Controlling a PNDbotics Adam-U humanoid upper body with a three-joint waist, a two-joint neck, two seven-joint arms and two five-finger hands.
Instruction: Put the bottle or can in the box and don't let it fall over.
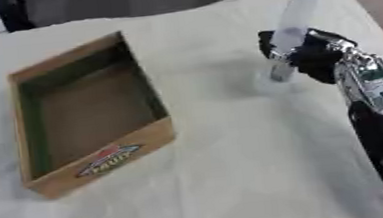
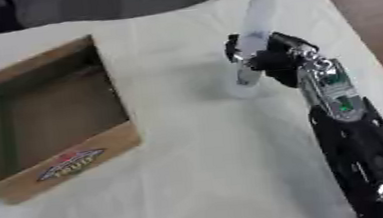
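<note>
Black right hand curled round upright bottle.

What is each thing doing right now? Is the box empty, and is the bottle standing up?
Box: open on top, empty, sitting flat on the cloth.
Bottle: upright, outside the box, held near its lower part.
Right hand: fingers curled around the bottle.
Left hand: not in view.
</note>
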